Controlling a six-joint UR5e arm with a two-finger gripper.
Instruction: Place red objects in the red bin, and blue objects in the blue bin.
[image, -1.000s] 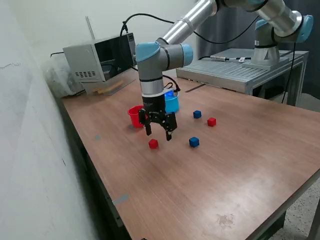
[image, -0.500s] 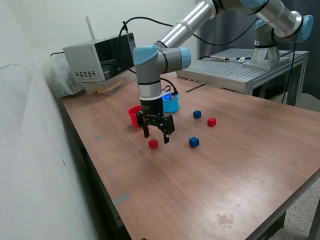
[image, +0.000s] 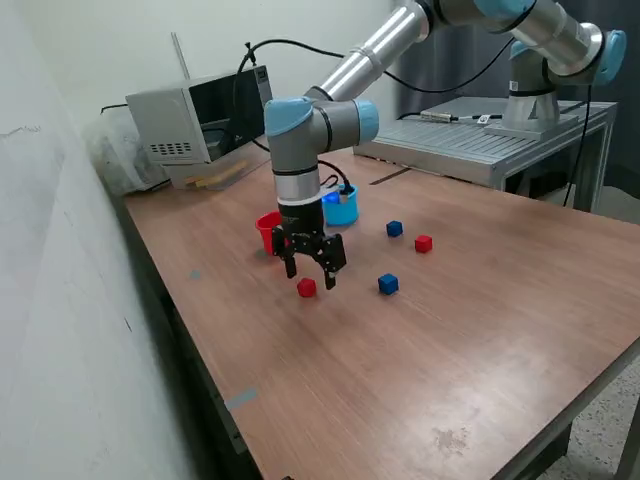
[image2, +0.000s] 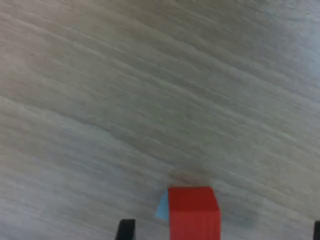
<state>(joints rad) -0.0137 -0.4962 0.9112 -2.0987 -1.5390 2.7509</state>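
- A wooden bench (image: 420, 340) carries two small cups and four small cubes, with one robot arm reaching down over them.
- The gripper (image: 310, 277) points straight down, its two fingers spread apart and holding nothing.
- It hangs just above a red cube (image: 307, 288), which sits on the bench between and slightly below the fingertips.
- In the wrist view the same red cube (image2: 193, 212) lies on the wood grain between the two dark finger tips at the frame edge; the picture is blurred.
- The red cup (image: 268, 230) stands upright behind the gripper, partly hidden by the arm.
- The light blue cup (image: 343, 207) stands just beside it, toward the exterior view's right.
- A dark blue cube (image: 388, 285) rests near the gripper on the exterior view's right.
- A second blue cube (image: 394, 229) and a second red cube (image: 423, 243) sit close together farther back, near the blue cup.
- All four cubes lie on the bench outside the cups.
- A grey box-shaped appliance (image: 195, 120) stands at the far end of the bench.
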